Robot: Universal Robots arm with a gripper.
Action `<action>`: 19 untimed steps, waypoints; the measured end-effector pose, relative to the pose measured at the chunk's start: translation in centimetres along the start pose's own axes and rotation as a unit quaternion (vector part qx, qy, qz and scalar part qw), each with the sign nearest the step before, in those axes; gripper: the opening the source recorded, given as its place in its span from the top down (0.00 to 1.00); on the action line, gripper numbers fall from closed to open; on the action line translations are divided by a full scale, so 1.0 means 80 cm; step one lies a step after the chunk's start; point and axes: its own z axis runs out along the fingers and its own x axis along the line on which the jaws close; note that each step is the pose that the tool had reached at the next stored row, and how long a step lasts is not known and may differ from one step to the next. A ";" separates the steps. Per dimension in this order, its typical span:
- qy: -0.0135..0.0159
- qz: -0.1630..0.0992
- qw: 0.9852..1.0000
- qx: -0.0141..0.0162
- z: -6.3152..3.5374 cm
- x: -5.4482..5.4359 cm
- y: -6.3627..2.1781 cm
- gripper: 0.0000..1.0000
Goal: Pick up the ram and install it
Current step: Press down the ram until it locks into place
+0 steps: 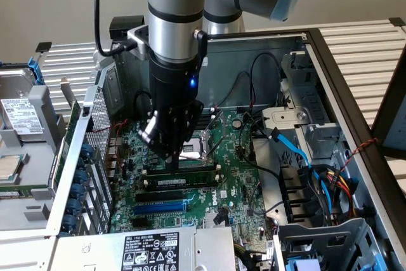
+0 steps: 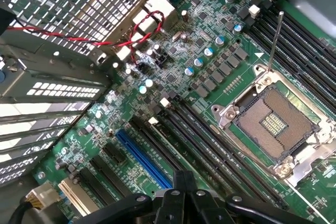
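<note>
One silver power box (image 1: 152, 250) with a white label sits nearest in the exterior view, at about 6 o'clock. Just past it lies the green board (image 1: 235, 176), with a blue slot (image 1: 160, 208) and then long black slots (image 1: 171, 196).

The ram (image 1: 179, 182) lies in one of those slots, near the middle of the picture. It is a thin green stick with a white label strip, and it looks set in place, though I cannot tell if it is pushed all the way down. The gripper (image 1: 172, 157) is right over it, with its tip at or almost on the top edge. Its fingers (image 2: 185, 182) are clenched tight together and hold nothing.

Past the ram, at about 1 o'clock from it, is the open chip socket (image 1: 193, 147). Farther off are black and blue cables (image 1: 298, 150) and the grey case wall (image 1: 254, 55).

What could go wrong? If the stick is not lined up with its slot, a hard push could bend it or crack the board. If the fingers slip off the thin edge, they could hit the tiny pins in the socket close by.
</note>
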 end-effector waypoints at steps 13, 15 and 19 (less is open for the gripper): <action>0.008 0.058 0.998 0.001 -0.001 -0.001 -0.001 0.89; 0.008 0.066 0.998 0.001 -0.001 -0.001 -0.001 0.89; 0.009 0.075 0.997 0.000 -0.002 -0.003 -0.002 0.89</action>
